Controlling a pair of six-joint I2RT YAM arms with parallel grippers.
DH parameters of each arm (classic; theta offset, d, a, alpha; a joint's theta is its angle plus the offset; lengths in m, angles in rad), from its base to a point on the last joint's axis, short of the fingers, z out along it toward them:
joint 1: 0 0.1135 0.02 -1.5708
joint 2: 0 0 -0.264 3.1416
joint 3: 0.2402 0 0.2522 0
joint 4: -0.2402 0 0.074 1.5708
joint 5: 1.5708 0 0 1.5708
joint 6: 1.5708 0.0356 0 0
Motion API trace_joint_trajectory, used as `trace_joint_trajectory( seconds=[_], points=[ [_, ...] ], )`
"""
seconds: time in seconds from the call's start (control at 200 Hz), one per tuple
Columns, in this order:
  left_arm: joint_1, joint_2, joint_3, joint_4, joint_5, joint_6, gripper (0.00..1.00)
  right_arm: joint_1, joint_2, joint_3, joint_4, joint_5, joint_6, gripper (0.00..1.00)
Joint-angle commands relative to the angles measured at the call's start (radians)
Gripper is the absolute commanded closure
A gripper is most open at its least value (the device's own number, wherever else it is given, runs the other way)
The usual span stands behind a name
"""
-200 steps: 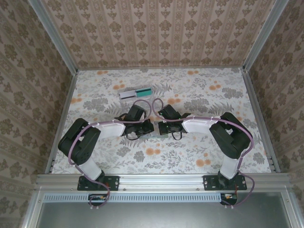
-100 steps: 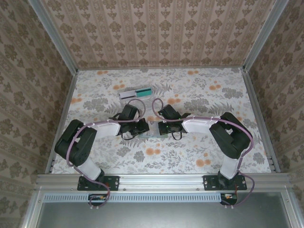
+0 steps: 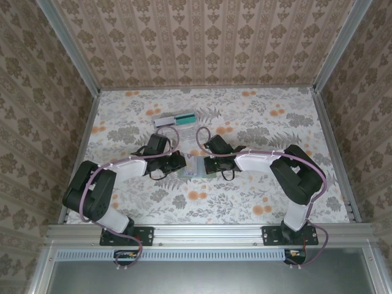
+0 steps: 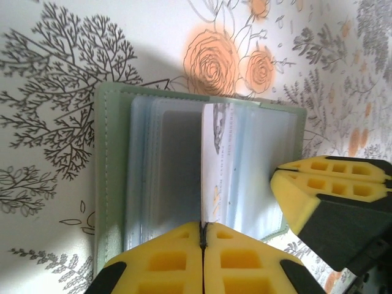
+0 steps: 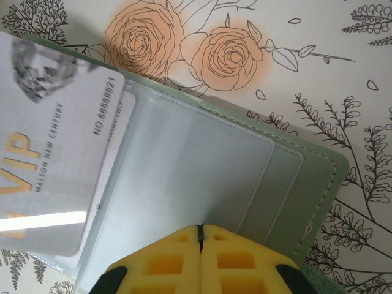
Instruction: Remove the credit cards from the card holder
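Note:
The green card holder (image 3: 193, 166) lies open on the floral table between my two grippers. In the left wrist view its blue-grey pockets (image 4: 165, 171) face up, and a white credit card (image 4: 213, 165) stands on edge out of them, pinched in my shut left gripper (image 4: 203, 228). My left gripper (image 3: 180, 164) sits at the holder's left side. In the right wrist view the same silver VIP card (image 5: 49, 165) sticks well out of a pocket. My right gripper (image 5: 199, 228) is shut, its tips resting on the holder's inner face (image 5: 202, 165).
A clear plastic box (image 3: 174, 119) with white and green contents lies on the table behind the grippers. Patterned walls close off the back and both sides. My right gripper's yellow fingers (image 4: 318, 184) sit close to the card on its right.
My left arm has pulled back to the left, and more of the open holder shows between the grippers. The right arm has stayed where it was.

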Motion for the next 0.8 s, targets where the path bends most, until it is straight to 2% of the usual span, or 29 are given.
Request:
trace_joint_trajectory(
  seconds=[0.0, 0.31, 0.395, 0.535, 0.65, 0.71, 0.795],
  points=[
    [0.012, -0.057, 0.007, -0.099, 0.006, 0.049, 0.93, 0.006, 0.018, -0.012, -0.035, 0.014, 0.016, 0.95],
    [0.025, -0.224, 0.071, -0.330, -0.091, 0.148, 0.92, 0.006, -0.053, -0.028, -0.025, 0.005, 0.017, 0.94],
    [0.028, -0.255, 0.119, -0.419, -0.153, 0.203, 0.91, 0.006, -0.092, -0.023, -0.029, -0.008, 0.015, 0.89],
    [0.030, -0.282, 0.232, -0.571, -0.253, 0.309, 0.93, 0.006, -0.194, -0.030, -0.038, -0.025, -0.001, 0.88],
    [0.028, -0.296, 0.342, -0.676, -0.376, 0.394, 0.95, 0.006, -0.302, -0.070, -0.032, 0.009, -0.011, 0.73],
    [0.028, -0.309, 0.380, -0.690, -0.438, 0.457, 0.97, 0.005, -0.360, -0.103, -0.016, 0.029, -0.013, 0.63],
    [0.024, -0.324, 0.420, -0.673, -0.522, 0.589, 1.00, 0.000, -0.442, -0.142, -0.005, 0.041, -0.017, 0.53]
  ],
)
